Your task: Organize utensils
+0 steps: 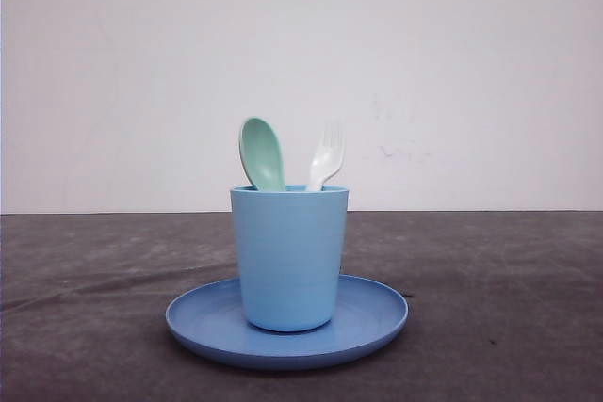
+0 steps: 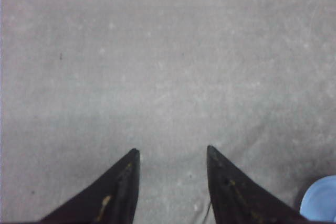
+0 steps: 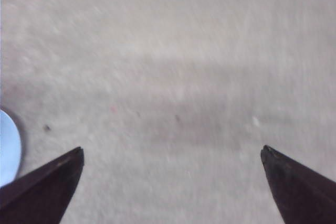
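The mint-green spoon [image 1: 263, 153] and the white fork [image 1: 326, 157] stand upright in the light blue cup [image 1: 288, 256], heads up, handles hidden inside. The cup stands in the middle of the round blue plate [image 1: 377, 313] on the dark table. My left gripper [image 2: 172, 151] is open over bare grey tabletop, nothing between its fingers; the plate's edge [image 2: 321, 200] peeks in at the corner. My right gripper [image 3: 172, 150] is open wide over bare tabletop too, with a sliver of the plate [image 3: 8, 148] at the frame's edge.
A plain white wall stands behind the table. Bare dark tabletop [image 1: 509, 261] stretches on both sides of the plate.
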You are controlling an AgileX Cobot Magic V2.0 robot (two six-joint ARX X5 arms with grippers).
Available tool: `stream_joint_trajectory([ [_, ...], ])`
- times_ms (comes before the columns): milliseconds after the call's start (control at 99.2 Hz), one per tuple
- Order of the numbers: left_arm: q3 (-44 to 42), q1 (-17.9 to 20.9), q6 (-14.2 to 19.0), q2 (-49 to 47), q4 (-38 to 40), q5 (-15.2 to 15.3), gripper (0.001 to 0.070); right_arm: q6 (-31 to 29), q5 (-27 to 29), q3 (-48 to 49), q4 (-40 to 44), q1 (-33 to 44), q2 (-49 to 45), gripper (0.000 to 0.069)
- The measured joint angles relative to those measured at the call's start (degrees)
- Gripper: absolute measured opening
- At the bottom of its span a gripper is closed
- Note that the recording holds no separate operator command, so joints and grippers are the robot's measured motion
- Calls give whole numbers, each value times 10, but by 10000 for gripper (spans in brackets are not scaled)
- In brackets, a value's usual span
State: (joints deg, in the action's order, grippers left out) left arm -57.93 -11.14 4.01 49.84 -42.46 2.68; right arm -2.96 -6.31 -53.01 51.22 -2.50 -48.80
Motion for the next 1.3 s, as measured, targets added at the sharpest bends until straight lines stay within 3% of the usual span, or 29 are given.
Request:
stream_joint_trajectory([
  [423, 0, 0, 0, 0, -10, 0, 219, 2, 1, 0, 18, 6, -16, 669],
  [454, 0, 0, 0, 0, -12, 0, 191, 2, 1, 0, 19, 6, -16, 611],
  [534, 0, 0, 0, 0, -18, 0, 66, 2, 1, 0, 19, 6, -16, 355],
  [605, 0, 0, 0, 0, -22, 0, 28, 3, 2, 0, 18, 6, -16, 155],
  [645, 0, 0, 0, 0, -22, 0, 20, 4, 3, 0, 18, 6, -16, 87],
  [706, 0, 0, 0, 0, -22, 0, 15, 4, 3, 0, 20, 6, -16, 37],
  [857, 0, 0, 0, 0, -21, 0, 15, 4, 2, 0, 18, 6, -16, 8],
  [1301, 0, 0, 0, 0, -21, 0, 15, 4, 3, 0, 12, 6, -16, 7],
])
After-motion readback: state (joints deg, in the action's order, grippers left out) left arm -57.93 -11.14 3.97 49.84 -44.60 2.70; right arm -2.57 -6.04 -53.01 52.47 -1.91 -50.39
